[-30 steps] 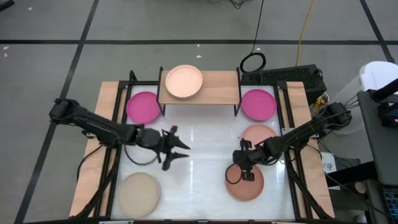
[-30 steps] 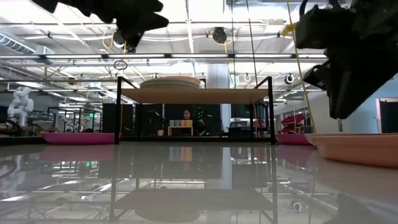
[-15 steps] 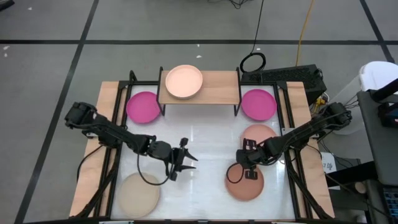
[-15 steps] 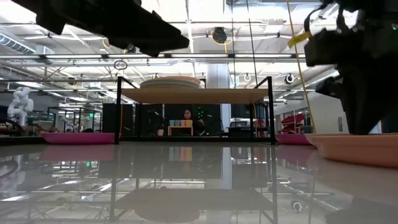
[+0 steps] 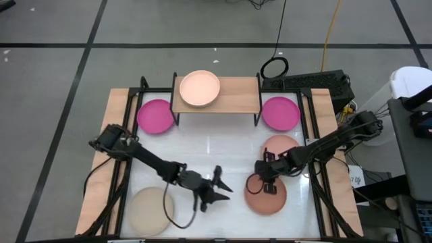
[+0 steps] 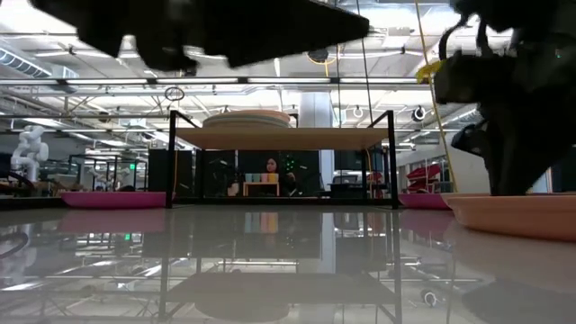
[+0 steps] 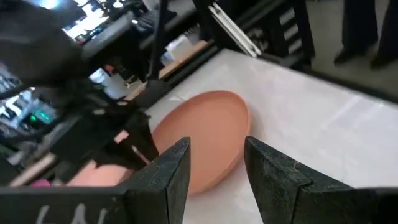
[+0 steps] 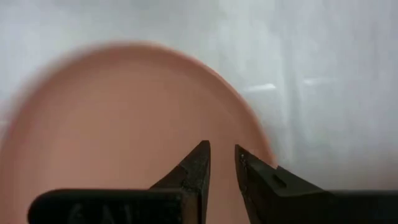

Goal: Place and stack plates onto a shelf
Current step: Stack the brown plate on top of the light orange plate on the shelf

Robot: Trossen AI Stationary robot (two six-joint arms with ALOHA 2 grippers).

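The shelf stands at the table's far edge and carries a stack of plates topped by a pale peach one. A magenta plate lies to its left and another to its right. My right gripper hangs over the far part of a reddish-brown plate, its fingers a narrow gap apart. My left gripper is open, well above the table left of that plate. A grey-beige plate lies near left. My right gripper points down at the inside of the reddish-brown plate, near its rim. I cannot tell whether the fingertips touch the plate. The plate lies flat on the table.
A pale pink plate lies partly under my right arm, between the reddish-brown plate and the right magenta one. Bare white table spreads in front of the shelf. A black frame runs along the table's sides.
My left gripper has swept from the table's middle toward the near edge and the right, closing on the reddish-brown plate, and stays open. My right gripper has sunk a little toward that plate. The plates have not moved.
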